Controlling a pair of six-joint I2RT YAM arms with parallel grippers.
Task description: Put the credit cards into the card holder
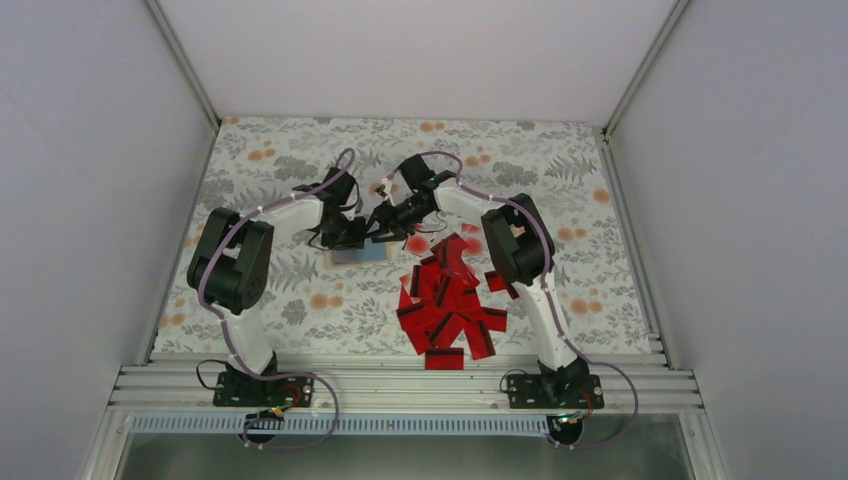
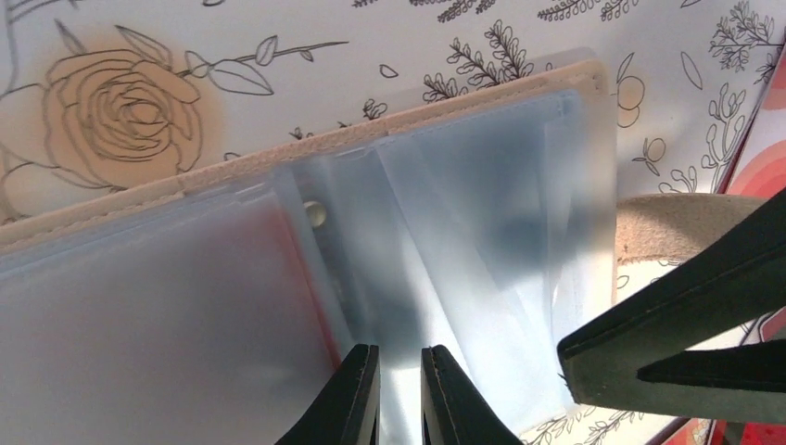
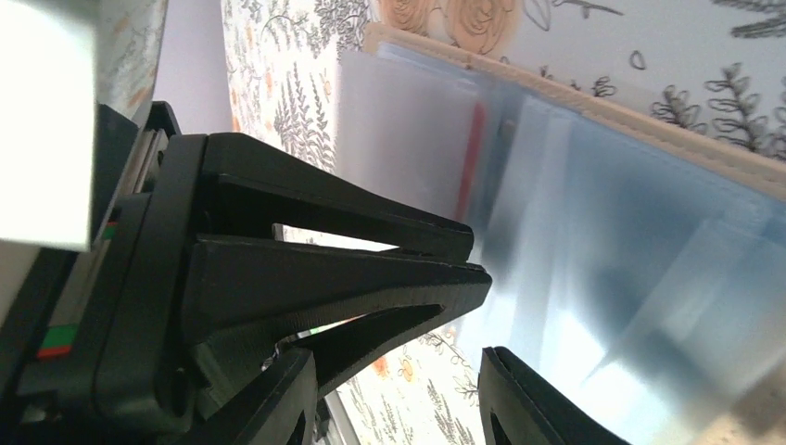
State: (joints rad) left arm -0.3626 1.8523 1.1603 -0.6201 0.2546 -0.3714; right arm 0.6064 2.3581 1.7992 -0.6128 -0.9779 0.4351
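The card holder (image 1: 357,254) lies open on the floral cloth, its tan edge (image 2: 278,158) framing frosted clear sleeves (image 3: 649,232). A red card edge (image 2: 310,278) shows inside one sleeve. My left gripper (image 1: 348,238) sits over the holder, its jaws (image 2: 400,357) nearly together and holding nothing. My right gripper (image 1: 384,222) is just to its right, open (image 3: 394,355), with nothing held; one of its fingers (image 2: 649,343) rests at the sleeves' right edge. The credit cards (image 1: 450,300) lie in a loose red pile right of the holder.
The floral cloth (image 1: 600,260) covers the table between white walls. An aluminium rail (image 1: 400,385) carrying both arm bases runs along the near edge. A pale card with a red blot (image 2: 767,153) lies beside the holder.
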